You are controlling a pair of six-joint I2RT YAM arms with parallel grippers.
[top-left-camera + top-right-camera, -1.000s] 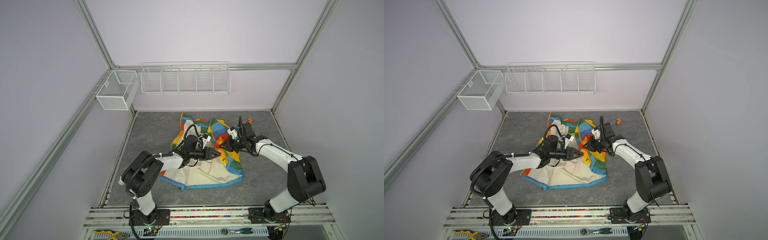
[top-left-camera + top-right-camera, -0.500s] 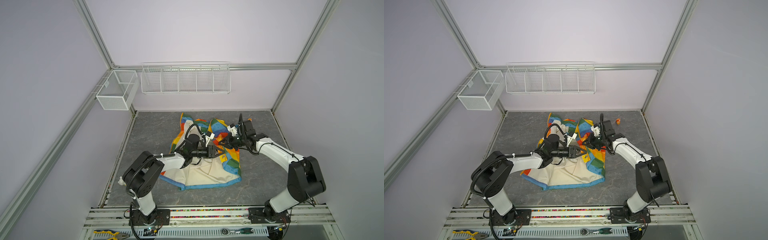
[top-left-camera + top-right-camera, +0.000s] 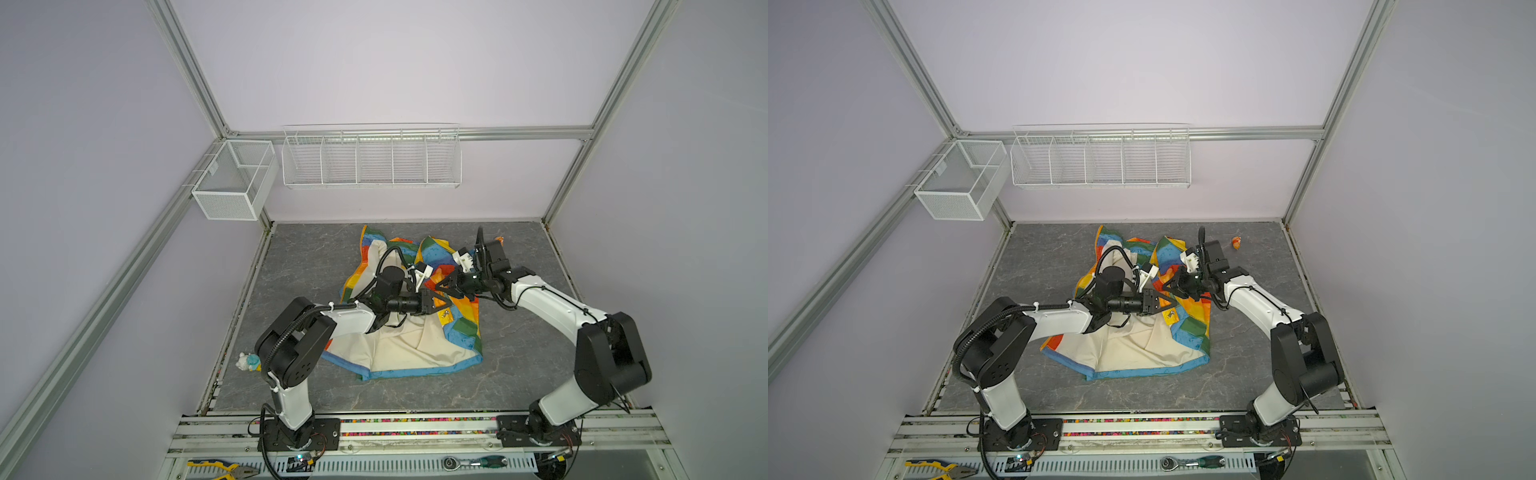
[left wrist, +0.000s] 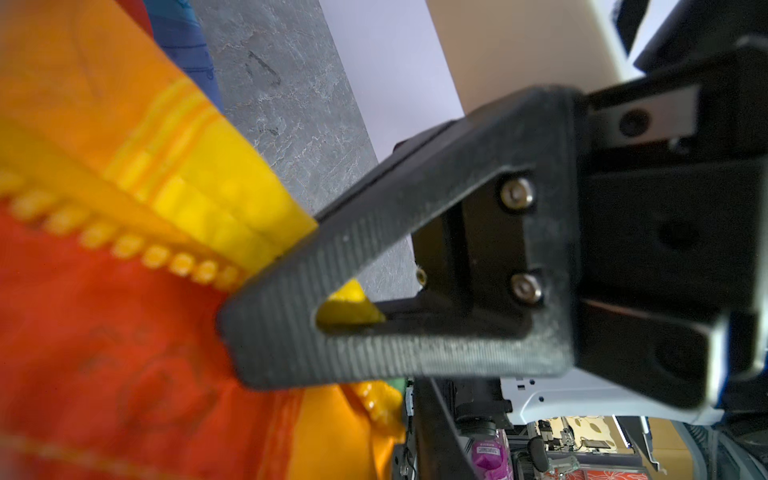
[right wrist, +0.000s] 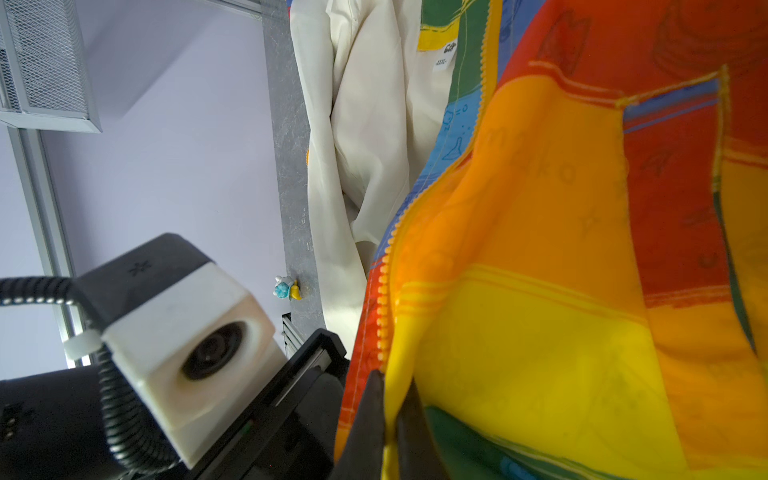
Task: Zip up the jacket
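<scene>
Back wall: long wire rack, five compartments, wire back showing through each. Just left of rack: mesh box, two compartments.

Below rack: grey marbled tabletop; pale lilac walls, aluminium frame around.

Jacket: lies on tabletop straight below rack, spread open, cream lining up, rainbow panel folded over it, blue hem edging on side farthest from rack.

Right gripper: clamps yellow fabric edge just beside zipper teeth.

Left gripper: meets same edge, near tip in front of fabric; closed or not, cannot tell.
</scene>
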